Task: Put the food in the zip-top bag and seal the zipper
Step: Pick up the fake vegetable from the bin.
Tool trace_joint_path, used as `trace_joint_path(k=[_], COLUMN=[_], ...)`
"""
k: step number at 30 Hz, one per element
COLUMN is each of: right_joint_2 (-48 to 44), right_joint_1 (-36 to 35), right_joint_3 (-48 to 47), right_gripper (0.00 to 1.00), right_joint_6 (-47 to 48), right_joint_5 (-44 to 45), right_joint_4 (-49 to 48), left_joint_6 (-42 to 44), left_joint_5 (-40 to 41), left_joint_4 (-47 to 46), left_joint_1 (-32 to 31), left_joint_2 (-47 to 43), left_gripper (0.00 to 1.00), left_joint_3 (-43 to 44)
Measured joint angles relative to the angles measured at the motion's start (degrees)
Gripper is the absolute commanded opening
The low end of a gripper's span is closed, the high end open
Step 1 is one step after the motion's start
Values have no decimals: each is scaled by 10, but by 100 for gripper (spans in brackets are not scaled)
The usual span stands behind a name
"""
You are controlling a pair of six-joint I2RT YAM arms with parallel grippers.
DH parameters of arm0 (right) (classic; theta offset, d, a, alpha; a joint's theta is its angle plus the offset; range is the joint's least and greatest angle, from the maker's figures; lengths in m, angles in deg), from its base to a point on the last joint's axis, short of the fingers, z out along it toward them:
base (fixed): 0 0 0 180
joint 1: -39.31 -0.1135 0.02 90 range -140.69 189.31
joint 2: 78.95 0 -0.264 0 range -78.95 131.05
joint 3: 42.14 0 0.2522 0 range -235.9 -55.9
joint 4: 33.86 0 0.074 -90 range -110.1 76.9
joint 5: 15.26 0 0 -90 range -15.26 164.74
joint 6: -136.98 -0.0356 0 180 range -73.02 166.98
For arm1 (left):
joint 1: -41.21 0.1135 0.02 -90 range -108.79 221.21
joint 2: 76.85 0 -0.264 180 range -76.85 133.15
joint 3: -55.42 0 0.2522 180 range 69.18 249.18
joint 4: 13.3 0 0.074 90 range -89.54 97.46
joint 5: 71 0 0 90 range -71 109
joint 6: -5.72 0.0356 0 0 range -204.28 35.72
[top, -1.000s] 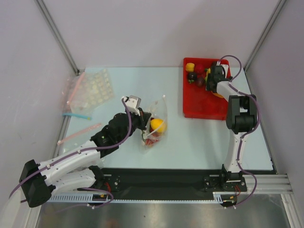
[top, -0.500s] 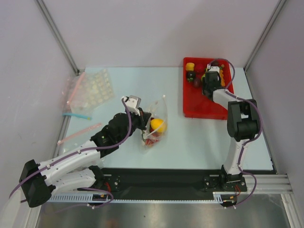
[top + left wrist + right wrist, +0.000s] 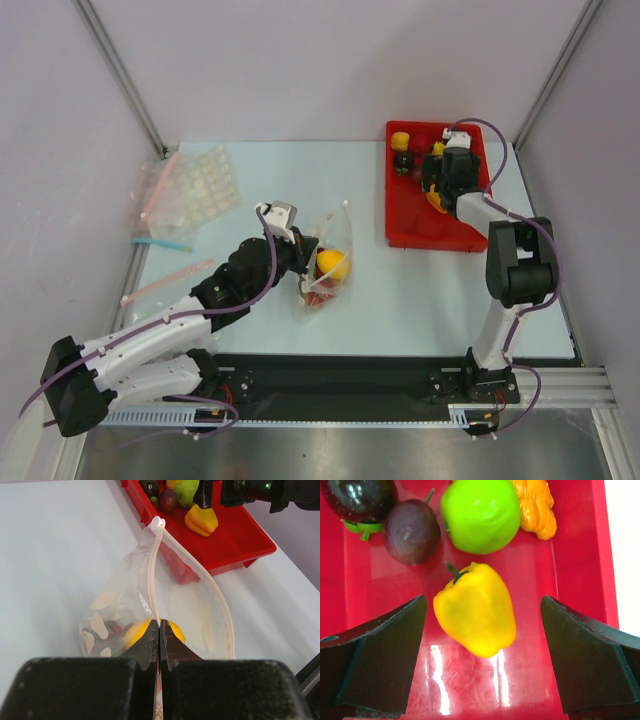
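Note:
The clear zip-top bag (image 3: 330, 250) lies at the table's middle, its mouth open. Inside are a yellow pepper (image 3: 333, 264) and small red pieces (image 3: 317, 294). My left gripper (image 3: 305, 262) is shut on the bag's whitish zipper rim (image 3: 152, 580), as the left wrist view (image 3: 159, 626) shows. My right gripper (image 3: 436, 190) is open over the red tray (image 3: 420, 228). In the right wrist view (image 3: 482, 602) its fingers stand either side of a second yellow pepper (image 3: 475, 611) without touching it. Beyond lie a green fruit (image 3: 480, 515), an orange piece (image 3: 536, 507) and two dark purple pieces (image 3: 411, 530).
The red tray's rim (image 3: 235, 545) stands right of the bag. A white dimpled sheet (image 3: 205, 180) and clear bags with a blue strip (image 3: 160, 243) and a pink strip (image 3: 165, 280) lie at the far left. Grey walls enclose the table.
My right gripper has shifted about over the tray, first left, then a little right and nearer, and stands open around the yellow pepper. The left arm and the bag have not moved.

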Motion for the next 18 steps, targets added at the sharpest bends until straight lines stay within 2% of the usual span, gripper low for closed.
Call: trace_joint_path(k=[5, 14, 18], right_joint_2=[14, 23, 44], right_joint_1=[9, 17, 24], right_joint_3=[-24, -14, -26], right_gripper=[100, 99, 94], right_joint_6=[5, 7, 3], right_joint_5=[-26, -62, -70], right_joint_4=[15, 26, 45], left_joint_6=[0, 0, 0], left_joint_5=[-2, -3, -3], left_joint_4=[0, 0, 0], left_joint_1=[0, 0, 0], left_joint_2=[0, 0, 0], left_gripper=[0, 0, 1], left_joint_3=[0, 0, 0])
